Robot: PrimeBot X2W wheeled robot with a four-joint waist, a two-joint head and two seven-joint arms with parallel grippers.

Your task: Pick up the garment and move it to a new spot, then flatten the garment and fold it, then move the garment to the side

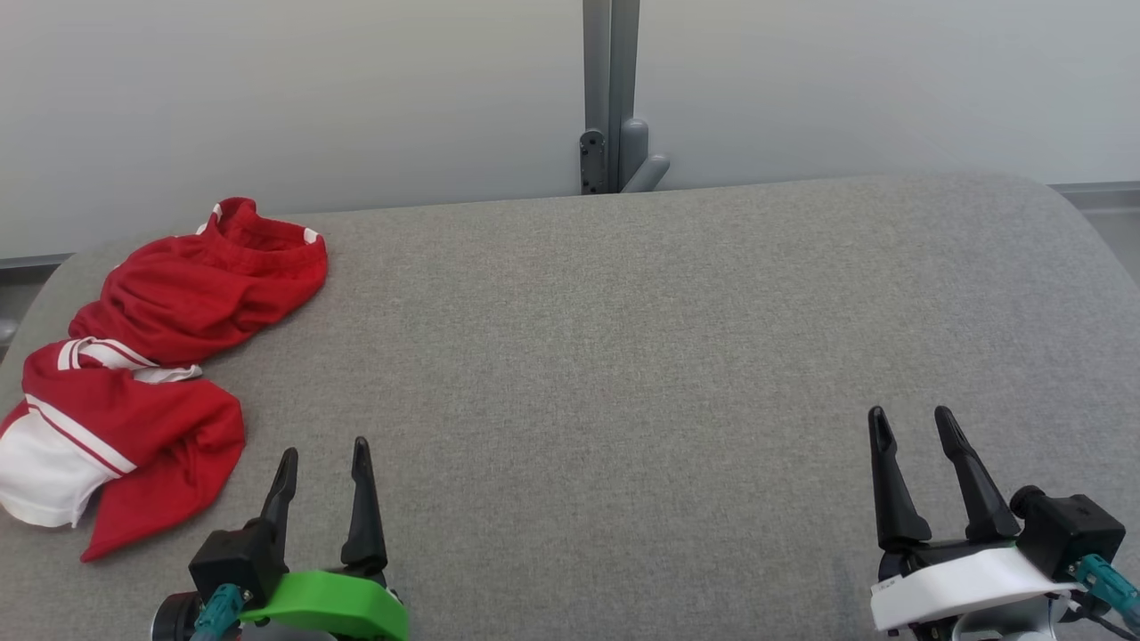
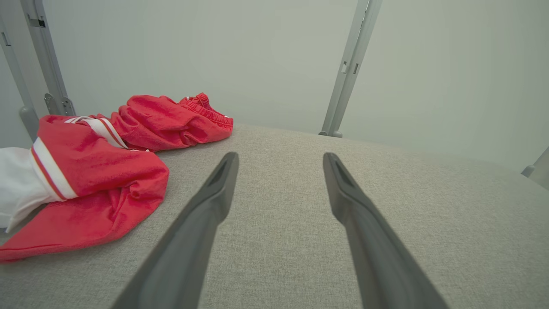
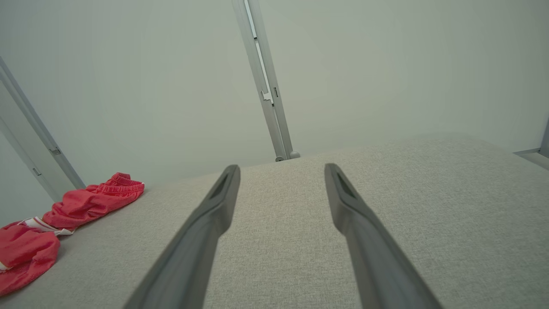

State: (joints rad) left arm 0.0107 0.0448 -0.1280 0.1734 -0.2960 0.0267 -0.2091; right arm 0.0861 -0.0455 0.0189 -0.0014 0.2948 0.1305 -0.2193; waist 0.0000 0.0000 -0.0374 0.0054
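**Opening step: pick-up not yet begun.** The garment [image 1: 151, 356], red with white trim, lies crumpled at the far left of the grey surface [image 1: 623, 356]. Its long axis runs from near to far and leans rightward. A white panel sits at the near-left end, and a gathered elastic band faces far and right. The left gripper [image 1: 323, 449] hovers at near left, just right of the garment's near end, with its fingers apart and empty. The right gripper [image 1: 911, 413] sits at near right, well apart from the cloth, its fingers likewise spread. The next move probably calls for the left arm to reach leftward, descend on a raised fold and close.
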